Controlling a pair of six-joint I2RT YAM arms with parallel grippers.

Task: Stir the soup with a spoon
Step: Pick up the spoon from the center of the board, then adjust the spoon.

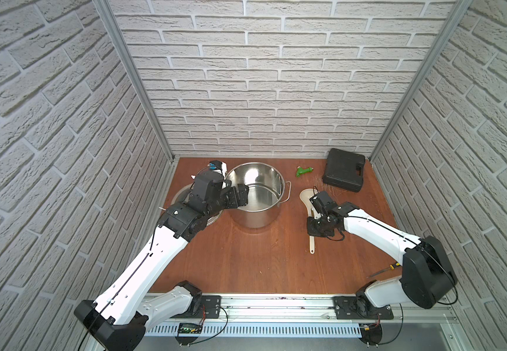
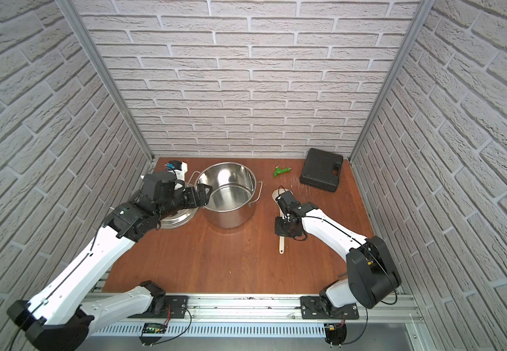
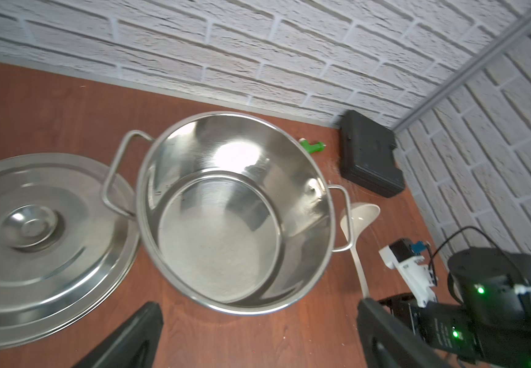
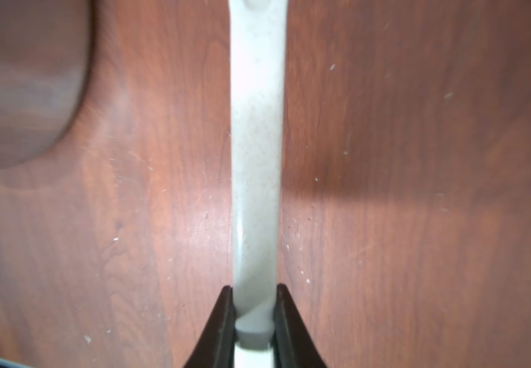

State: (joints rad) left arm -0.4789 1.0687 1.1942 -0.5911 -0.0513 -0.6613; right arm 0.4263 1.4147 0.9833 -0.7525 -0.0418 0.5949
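The right tool point(image 4: 254, 313) is shut tight on the handle of the cream spoon point(image 1: 306, 197). The spoon is a little above the tabletop point(image 1: 246, 258), just right of the steel pot point(image 1: 255, 194), with its handle pointing back toward the robot. The left tool point(image 2: 205, 196) is wide open by the pot's rim.

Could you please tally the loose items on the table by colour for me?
Silver: 2, round stainless-steel pot, flat stainless-steel lid
Cream: 1, cream plastic ladle
Green: 1, small green plastic fitting
Black: 1, black moulded plastic case
Yellow-and-black: 1, thin yellow-and-black-handled screwdriver
Total: 6
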